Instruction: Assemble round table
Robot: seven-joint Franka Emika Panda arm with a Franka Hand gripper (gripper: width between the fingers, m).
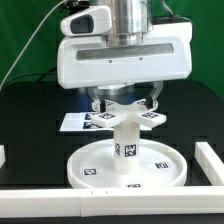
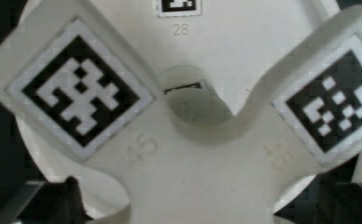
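Here, gripper (image 1: 126, 104) was seen low over post (image 1: 128, 140); jaws were open, fingers visible on either side of tagged plates. One post stood upright on hub of one disc (image 1: 90, 172), mid-table between border bars (image 1: 215, 165). Risk judged: skewed post cross-threading or tipping if released off-axis. One marker board (image 1: 78, 122) noted behind.

black table (image 1: 25, 130), disc (image 1: 90, 172), marker board (image 1: 78, 122)
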